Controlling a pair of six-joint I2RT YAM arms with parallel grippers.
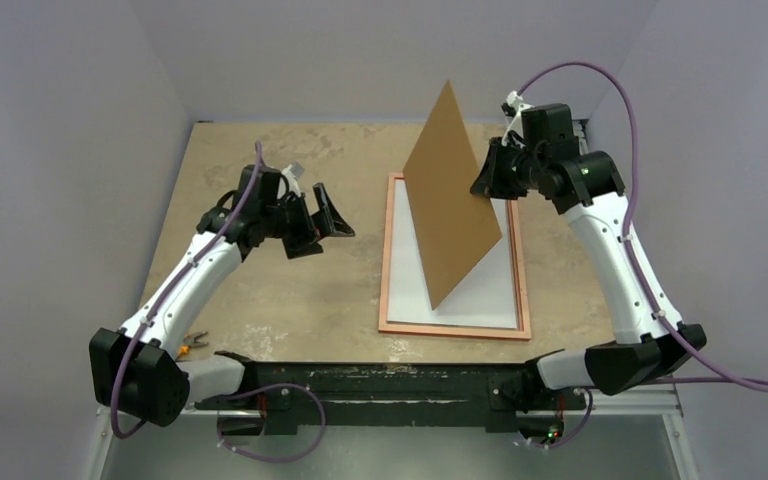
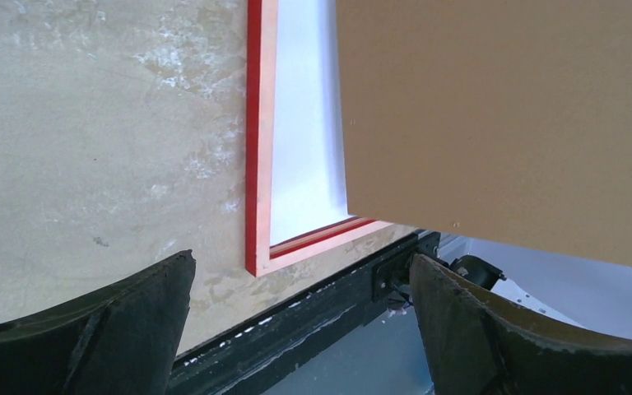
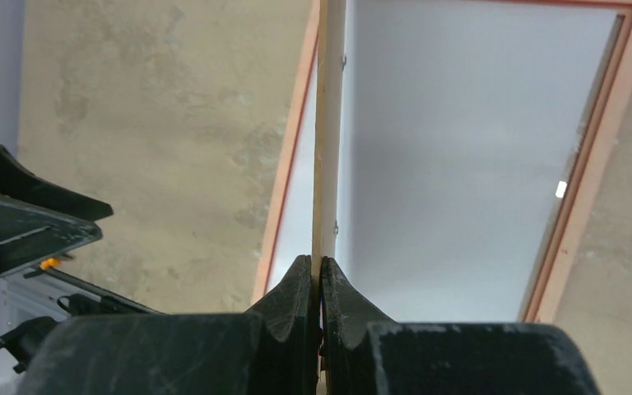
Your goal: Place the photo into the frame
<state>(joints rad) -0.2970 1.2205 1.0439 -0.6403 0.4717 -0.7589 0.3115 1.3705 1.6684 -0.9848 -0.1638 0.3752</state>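
Note:
The frame (image 1: pixel 388 250) lies flat at the table's middle right, copper-brown back up; its red edge (image 2: pixel 253 164) shows in the left wrist view. A white sheet (image 1: pixel 490 290) fills it, apparently the photo face down; no print shows. A brown backing board (image 1: pixel 450 190) stands tilted on its lower edge over the frame's left side. My right gripper (image 1: pixel 490 178) is shut on the board's upper right edge, and the board's thin edge (image 3: pixel 329 123) runs up from the closed fingers (image 3: pixel 300 284). My left gripper (image 1: pixel 325 225) hovers open left of the frame, holding nothing.
A small orange-handled tool (image 1: pixel 195 345) lies by the left arm's base. A black rail (image 1: pixel 390 380) runs along the table's near edge, close to the frame's near corner (image 2: pixel 259 263). Grey walls enclose the left, back and right sides.

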